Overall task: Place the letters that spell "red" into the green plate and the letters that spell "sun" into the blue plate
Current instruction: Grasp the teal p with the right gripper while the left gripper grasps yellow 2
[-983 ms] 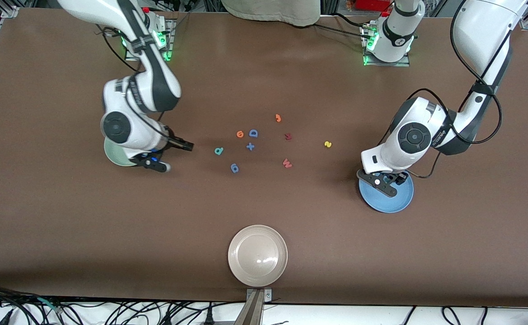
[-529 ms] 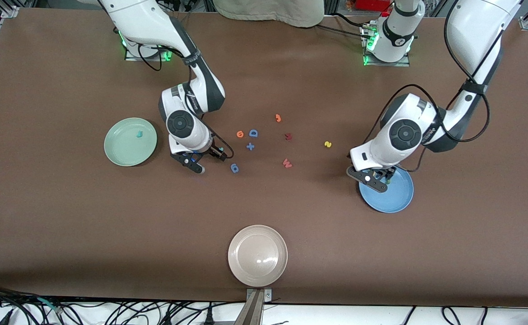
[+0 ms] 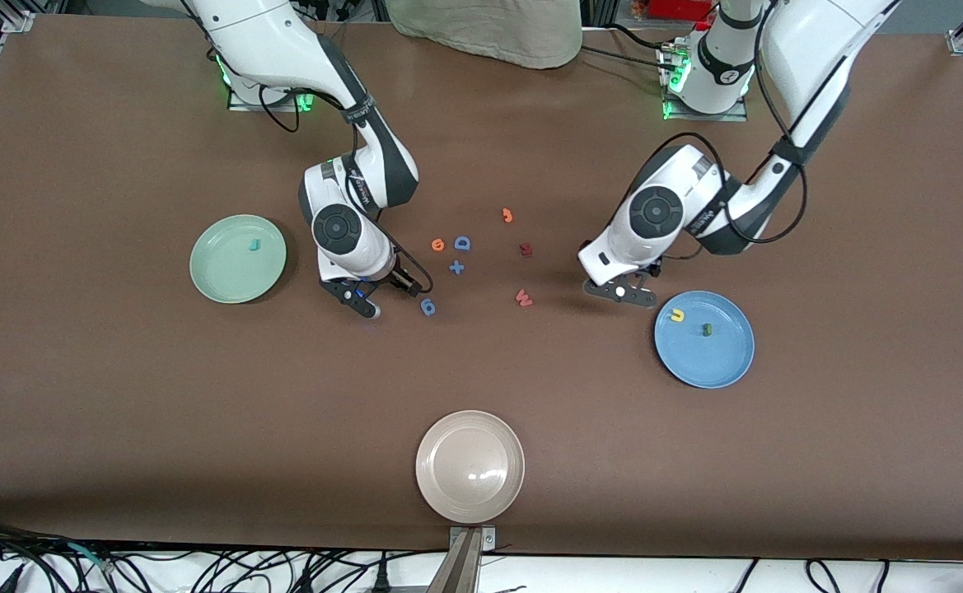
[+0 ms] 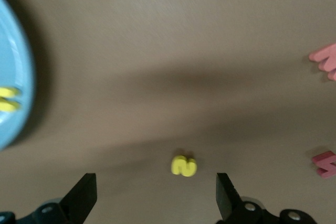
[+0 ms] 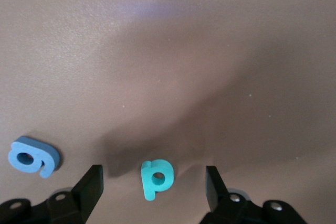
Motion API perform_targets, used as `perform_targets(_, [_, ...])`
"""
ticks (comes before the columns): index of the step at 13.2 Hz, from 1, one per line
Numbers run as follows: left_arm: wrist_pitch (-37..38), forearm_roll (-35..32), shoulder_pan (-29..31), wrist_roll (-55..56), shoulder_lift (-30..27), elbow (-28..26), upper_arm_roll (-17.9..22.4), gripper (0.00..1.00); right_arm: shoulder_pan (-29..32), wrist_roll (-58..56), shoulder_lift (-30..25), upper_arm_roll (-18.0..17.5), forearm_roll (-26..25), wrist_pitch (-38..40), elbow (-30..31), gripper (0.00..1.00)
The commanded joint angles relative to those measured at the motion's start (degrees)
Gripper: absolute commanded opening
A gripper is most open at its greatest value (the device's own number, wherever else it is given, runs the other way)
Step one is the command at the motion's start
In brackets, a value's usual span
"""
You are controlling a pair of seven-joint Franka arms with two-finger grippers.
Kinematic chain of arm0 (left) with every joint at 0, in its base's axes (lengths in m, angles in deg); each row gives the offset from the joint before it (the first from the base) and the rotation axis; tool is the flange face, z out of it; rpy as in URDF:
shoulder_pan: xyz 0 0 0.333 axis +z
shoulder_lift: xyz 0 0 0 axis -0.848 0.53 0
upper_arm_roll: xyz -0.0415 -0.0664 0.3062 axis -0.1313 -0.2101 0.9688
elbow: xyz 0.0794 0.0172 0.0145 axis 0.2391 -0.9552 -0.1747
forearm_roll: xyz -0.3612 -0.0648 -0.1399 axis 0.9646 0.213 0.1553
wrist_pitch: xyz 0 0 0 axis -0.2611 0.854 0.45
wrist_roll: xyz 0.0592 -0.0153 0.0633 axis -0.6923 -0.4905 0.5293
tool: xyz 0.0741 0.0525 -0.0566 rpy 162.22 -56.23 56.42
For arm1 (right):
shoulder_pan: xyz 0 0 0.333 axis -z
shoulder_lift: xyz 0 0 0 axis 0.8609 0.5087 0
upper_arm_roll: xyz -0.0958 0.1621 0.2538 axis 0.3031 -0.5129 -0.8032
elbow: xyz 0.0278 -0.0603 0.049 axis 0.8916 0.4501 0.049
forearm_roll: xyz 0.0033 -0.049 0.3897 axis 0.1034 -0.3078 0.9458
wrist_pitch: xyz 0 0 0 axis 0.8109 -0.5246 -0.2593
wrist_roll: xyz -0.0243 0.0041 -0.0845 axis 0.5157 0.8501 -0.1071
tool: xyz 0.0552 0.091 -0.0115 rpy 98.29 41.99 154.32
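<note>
left gripper off blue plate, over yellow "2" | red letters beside

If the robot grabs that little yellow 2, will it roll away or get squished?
The yellow 2 lies flat on the table, so it probably won't roll. It looks like thick, soft foam, so it may squash slightly and spring back. Tiny as it is between the left gripper fingers, it's likely very light.

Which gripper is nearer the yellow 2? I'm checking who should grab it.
Left. The left gripper hangs open right over the yellow 2; the right gripper is open over the teal d.
</note>
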Motion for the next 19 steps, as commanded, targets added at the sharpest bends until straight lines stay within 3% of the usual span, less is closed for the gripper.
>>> perform_targets(1, [-10.83,0.33,0.62,3.45,-0.53,-7.22,0.04,1.00,-0.30,0.64,1.38,-0.07,1.20,-0.07,-0.80,0.84])
perform_targets(3, [-13.15,-1.85,0.35,4.42,-0.36,-9.09,0.04,1.00,-0.30,0.64,1.64,-0.07,1.20,-0.07,-0.80,0.76])
perform_targets(7, [-13.16,-15.73,-0.79,14.86,2.01,-9.27,0.13,0.99,-0.30,0.46,1.64,-0.42,1.20,-0.07,-0.62,0.49])
perform_targets(10, [-13.07,-16.55,-0.53,15.41,2.02,-8.83,0.04,0.98,-0.30,0.20,1.64,-0.43,1.20,0.02,-0.62,0.30])
perform_targets(12, [-13.07,-16.55,-0.61,15.06,2.11,-8.83,0.13,0.89,-0.30,-0.15,1.64,-0.43,1.20,0.20,-0.62,0.13])
perform_targets(16, [-13.07,-16.64,-0.79,14.89,2.72,-8.83,0.04,0.65,-0.03,-1.47,-0.80,0.27,1.03,3.78,-0.79,0.10])
perform_targets(18, [-13.07,-16.64,-0.79,14.89,2.90,-8.74,0.13,0.57,0.23,-6.36,-3.88,3.51,1.02,10.80,-0.80,0.10])
perform_targets(19, [-13.07,-16.64,-0.70,14.89,2.90,-8.65,0.04,0.46,0.32,-9.18,-5.37,5.27,1.11,14.49,-0.80,0.10])
